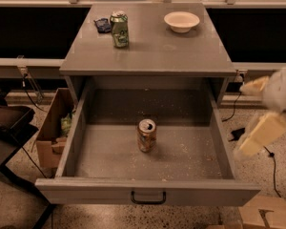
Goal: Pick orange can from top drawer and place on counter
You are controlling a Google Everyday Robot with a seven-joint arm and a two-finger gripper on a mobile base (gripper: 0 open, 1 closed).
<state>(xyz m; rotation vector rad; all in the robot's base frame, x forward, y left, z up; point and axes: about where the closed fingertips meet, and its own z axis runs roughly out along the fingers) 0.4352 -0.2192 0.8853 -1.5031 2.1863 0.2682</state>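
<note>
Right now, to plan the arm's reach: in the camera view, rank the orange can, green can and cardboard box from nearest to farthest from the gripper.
The gripper hangs right of the top drawer.
1. The orange can, middle of the drawer floor.
2. The green can, back left on the counter.
3. The cardboard box, far left, beside the drawer.

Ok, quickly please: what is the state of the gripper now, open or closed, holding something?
Gripper: open, jaws apart, holding nothing; it is outside the top drawer, at the view's right edge. The orange can stands in the drawer.
</note>
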